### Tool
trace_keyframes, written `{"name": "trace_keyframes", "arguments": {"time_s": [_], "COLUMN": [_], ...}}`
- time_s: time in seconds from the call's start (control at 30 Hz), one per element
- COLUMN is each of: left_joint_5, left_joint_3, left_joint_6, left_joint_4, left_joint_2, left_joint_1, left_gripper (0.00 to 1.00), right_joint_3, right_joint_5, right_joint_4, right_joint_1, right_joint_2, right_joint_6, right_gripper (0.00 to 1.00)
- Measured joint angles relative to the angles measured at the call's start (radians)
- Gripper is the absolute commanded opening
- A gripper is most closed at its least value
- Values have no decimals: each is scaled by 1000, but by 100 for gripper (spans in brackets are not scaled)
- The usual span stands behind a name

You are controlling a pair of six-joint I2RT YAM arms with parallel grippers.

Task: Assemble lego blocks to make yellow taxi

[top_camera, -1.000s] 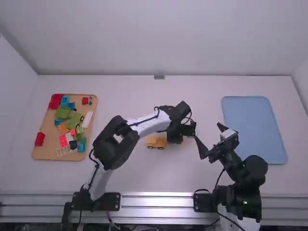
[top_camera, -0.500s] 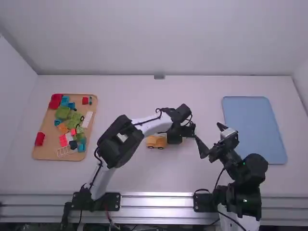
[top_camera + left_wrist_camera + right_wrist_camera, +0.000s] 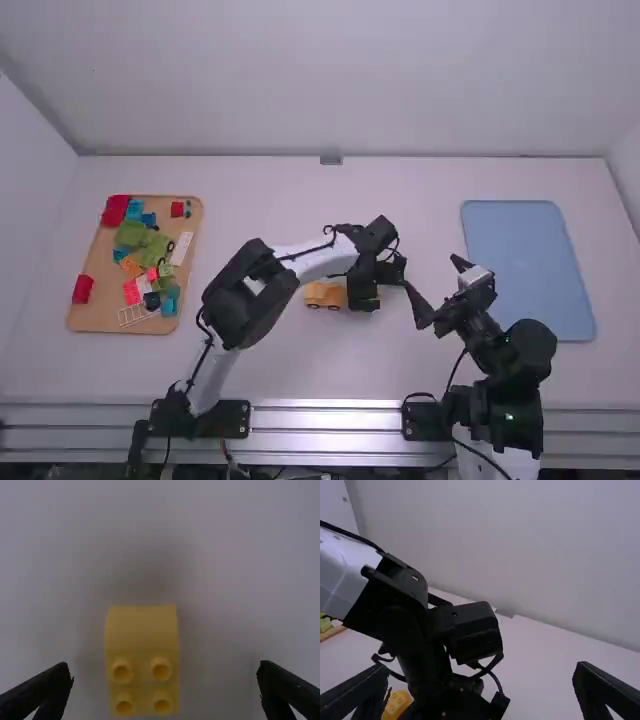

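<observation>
Currently, the right arm point(image 3: 510, 365) nearest the camera is unchanged from the earlier frames; its gripper point(image 3: 430, 272) stands with fingers spread and empty, beside the work area.

The change is in the left arm point(image 3: 250, 290). Its forearm has swung slightly, and its gripper point(image 3: 165, 667) has shifted toward the arm bases, above the yellow block point(image 3: 142, 630). Both fingers are wide open. The block lies on the worktop point(image 3: 260, 205), studs up, between the fingertips but closer to one, with no contact.

The wheeled yellow-orange body point(image 3: 325, 294) remains beside that gripper, upright on its wheels.

Assessment: the step in hand is probably releasing the block for the taxi. Lift the open fingers clear of the block; otherwise one finger may push it askew. Avoid striking the body.

Farther out, the tan board point(image 3: 95, 318) of mixed blocks and the blue tray point(image 3: 530, 270) are unchanged.
</observation>
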Motion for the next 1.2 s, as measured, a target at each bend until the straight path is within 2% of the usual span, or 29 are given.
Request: {"name": "trace_keyframes", "arguments": {"time_s": [0.23,0.4,0.47,0.57,0.67,0.7,0.73,0.83,0.97,1.13,1.2], "left_joint_5": [18,36,36,37,71,108,111,174,218,264,283], "left_joint_3": [40,60,61,62,58,42,39,-57,-223,-416,-485], "left_joint_6": [3,-6,-20,-51,-48,-40,-39,-31,4,54,61], "left_joint_4": [-1,45,53,38,33,34,35,81,135,209,255], "left_joint_2": [-3,-69,-116,-199,-253,-288,-292,-378,-480,-618,-688], "left_joint_1": [45,163,227,323,379,406,409,462,515,553,565], "left_gripper": [99,99,99,99,99,99,99,99,99,99,99], "right_joint_3": [0,0,2,32,95,149,160,291,445,569,603], "right_joint_5": [16,14,6,-53,-98,-114,-117,-133,-110,16,72], "right_joint_4": [23,81,99,137,137,125,120,27,-126,-286,-327], "right_joint_1": [0,0,0,0,0,0,1,33,113,210,248], "right_joint_2": [0,56,129,348,532,647,668,882,1095,1254,1310], "right_joint_6": [3,6,-3,-68,-139,-188,-196,-337,-556,-774,-852], "right_gripper": [99,99,99,99,99,99,99,98,98,100,97]}}
